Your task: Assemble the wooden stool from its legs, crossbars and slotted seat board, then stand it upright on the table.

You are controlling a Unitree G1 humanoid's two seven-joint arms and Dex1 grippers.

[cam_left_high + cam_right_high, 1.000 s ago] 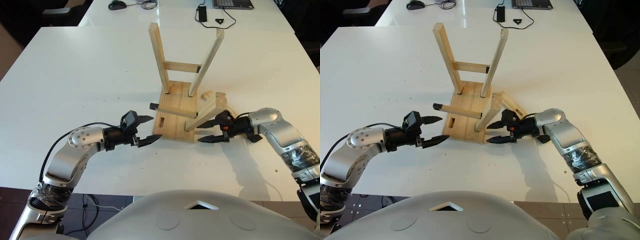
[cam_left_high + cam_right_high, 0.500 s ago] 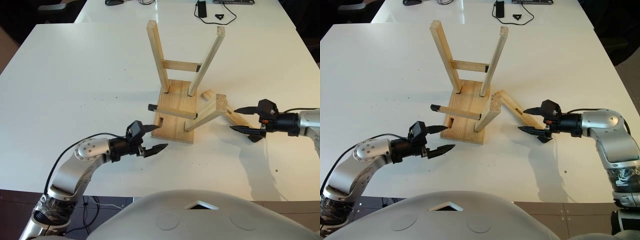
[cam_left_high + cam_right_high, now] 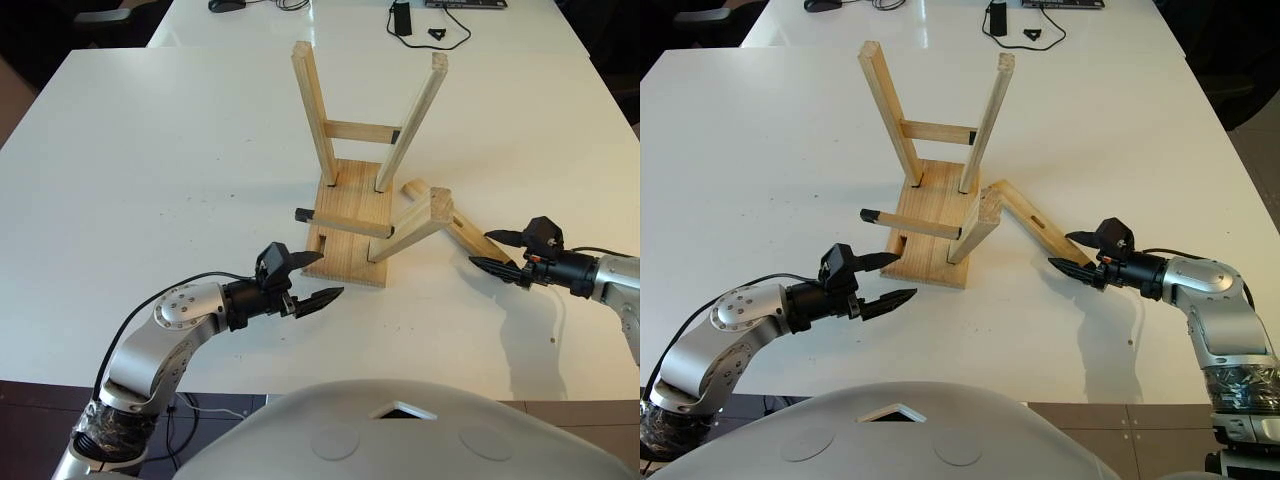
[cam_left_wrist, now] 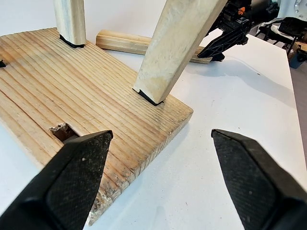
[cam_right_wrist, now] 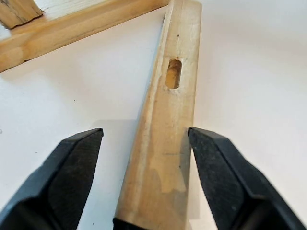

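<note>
Right gripper [image 3: 492,250], fingers wide, has left seat board [image 3: 350,215], now straddles end of loose leg [image 3: 462,228]: you close next. Left gripper [image 3: 328,275], also wide, pulled back.

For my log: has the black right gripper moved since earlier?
Yes. The right gripper went rightward, from the slotted wooden seat board to the loose wooden leg.

Table [image 3: 150,150] bears seat board [image 3: 345,240], leg [image 3: 467,230].
</note>
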